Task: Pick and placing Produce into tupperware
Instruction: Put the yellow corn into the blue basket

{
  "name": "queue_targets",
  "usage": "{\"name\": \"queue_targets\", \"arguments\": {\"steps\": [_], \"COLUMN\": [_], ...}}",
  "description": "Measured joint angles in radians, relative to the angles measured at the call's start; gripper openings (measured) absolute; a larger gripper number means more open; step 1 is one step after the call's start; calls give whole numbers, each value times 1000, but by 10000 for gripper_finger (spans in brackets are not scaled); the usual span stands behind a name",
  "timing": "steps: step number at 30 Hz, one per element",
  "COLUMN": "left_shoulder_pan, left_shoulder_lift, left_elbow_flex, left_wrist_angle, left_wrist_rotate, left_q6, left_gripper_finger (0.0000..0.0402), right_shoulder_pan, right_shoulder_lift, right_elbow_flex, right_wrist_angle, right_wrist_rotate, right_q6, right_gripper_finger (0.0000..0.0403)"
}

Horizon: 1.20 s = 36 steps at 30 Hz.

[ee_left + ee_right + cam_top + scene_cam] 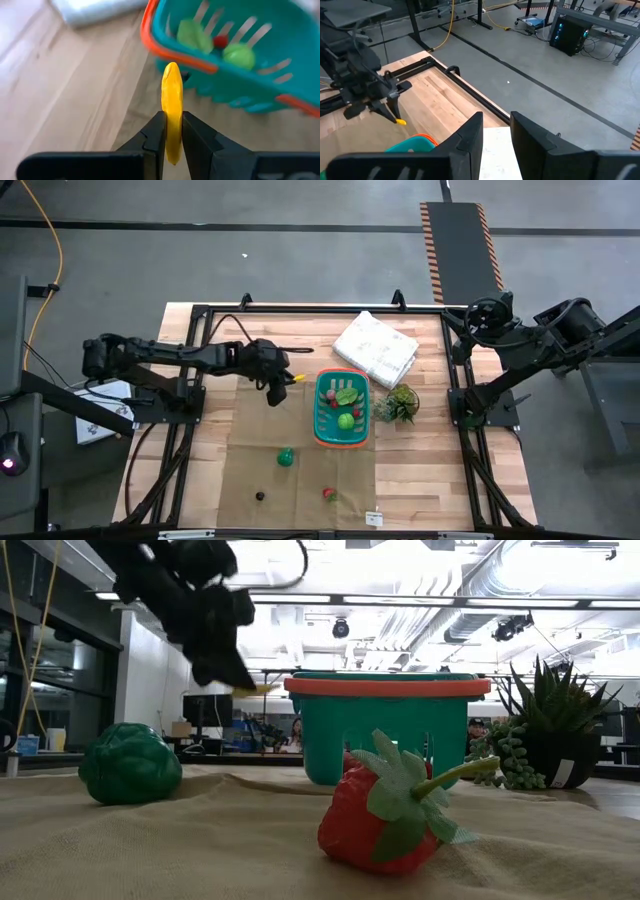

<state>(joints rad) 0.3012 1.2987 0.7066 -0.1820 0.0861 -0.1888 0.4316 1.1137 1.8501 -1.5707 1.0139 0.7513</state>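
Yellow piece (pixel 172 107) clamped in left pincer (pixel 172 131), left of basket (pixel 341 435), mid-frame.
Released early, it could strike the rim.

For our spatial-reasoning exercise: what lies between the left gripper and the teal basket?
Only its held yellow piece bridges left gripper and basket; otherwise bare table, per the high view.

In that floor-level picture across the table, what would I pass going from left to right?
Green round vegetable → the left gripper hanging above, shut on a yellow piece → red strawberry up front, before the teal basket → spiky potted plant.
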Motion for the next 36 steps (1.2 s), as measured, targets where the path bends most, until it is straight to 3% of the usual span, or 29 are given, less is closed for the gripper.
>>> {"name": "queue_targets", "arguments": {"steps": [12, 26, 36], "left_shoulder_pan": [0, 0, -15], "left_shoulder_lift": [-120, -111, -1], "left_elbow_flex": [38, 322, 413], "left_wrist_angle": [7, 9, 6], "left_wrist_rotate": [43, 59, 55], "left_q6": [-133, -103, -138], "left_gripper_finger": [49, 49, 49], "right_shoulder_pan": [0, 0, 0], "right_shoulder_lift": [0, 0, -2], "right_elbow_flex": [0, 0, 0], "right_wrist_angle": [0, 0, 0], "right_wrist_rotate": [0, 0, 1], "right_q6": [-30, -51, -85], "right_gripper_finger": [89, 89, 89]}}
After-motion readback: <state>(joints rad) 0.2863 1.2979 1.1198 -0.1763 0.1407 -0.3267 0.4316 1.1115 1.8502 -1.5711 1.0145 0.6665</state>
